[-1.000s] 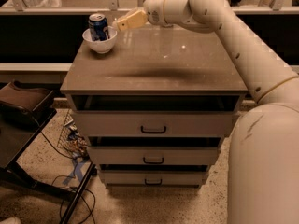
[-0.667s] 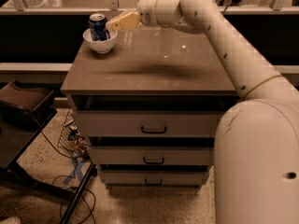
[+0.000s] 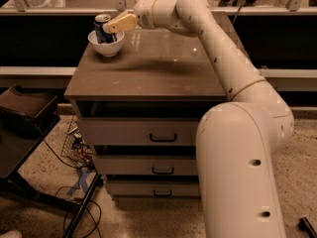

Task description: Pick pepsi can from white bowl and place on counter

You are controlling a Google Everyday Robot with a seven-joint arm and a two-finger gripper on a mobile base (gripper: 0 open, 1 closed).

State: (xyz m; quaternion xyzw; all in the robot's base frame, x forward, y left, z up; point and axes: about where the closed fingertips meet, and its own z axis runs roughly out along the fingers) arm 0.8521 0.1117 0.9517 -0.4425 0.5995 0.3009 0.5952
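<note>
The pepsi can (image 3: 101, 25), blue with a silver top, stands upright in the white bowl (image 3: 105, 46) at the far left corner of the counter (image 3: 148, 68). My gripper (image 3: 110, 27) reaches in from the right at the height of the can's upper half, and its tan tip overlaps the can's right side. The can still rests in the bowl. My arm stretches across the back of the counter from the right.
Three pale drawers (image 3: 148, 133) with dark handles sit below the counter. A dark stand (image 3: 22, 118) and loose cables (image 3: 74, 148) are on the floor at the left. A railed ledge (image 3: 59, 9) runs behind the counter.
My gripper has moved left, from a short way right of the bowl to the right side of the can. The can and bowl have not moved.
</note>
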